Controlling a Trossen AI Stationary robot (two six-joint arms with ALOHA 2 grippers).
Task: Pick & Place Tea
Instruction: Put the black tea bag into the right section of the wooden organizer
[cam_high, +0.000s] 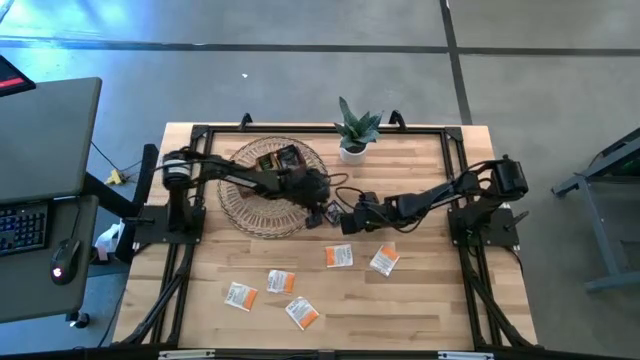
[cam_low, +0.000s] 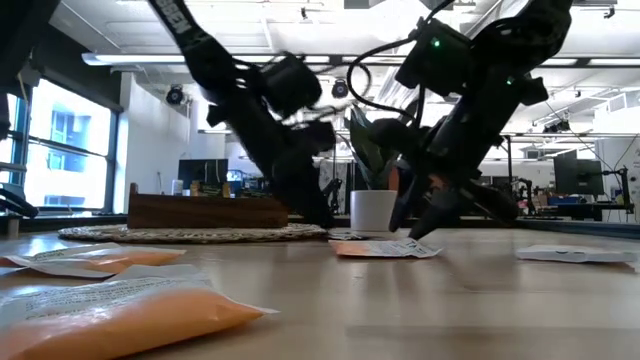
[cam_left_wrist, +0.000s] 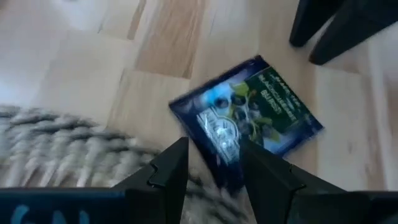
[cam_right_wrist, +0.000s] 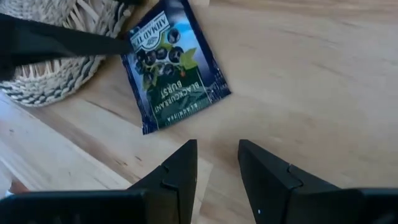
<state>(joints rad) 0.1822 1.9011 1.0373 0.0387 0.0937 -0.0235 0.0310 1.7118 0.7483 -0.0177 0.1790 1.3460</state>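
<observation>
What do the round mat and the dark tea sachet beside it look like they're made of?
Round mat: looks like woven straw or wicker, matte; pale coiled strands show at its edge.
Dark tea sachet: seems to be printed foil or coated paper with a slight sheen; flat, with crimped edges, dark blue with a green label. Which of the two I cannot tell.

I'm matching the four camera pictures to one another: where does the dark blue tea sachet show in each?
High view: dark blue tea sachet at centre, by the woven mat's edge, between both end effectors.
Low view: cannot tell; the arms hide that spot.
Left wrist view: centre, beyond the fingers.
Right wrist view: upper middle.
Shared landmark: the woven mat.
</observation>
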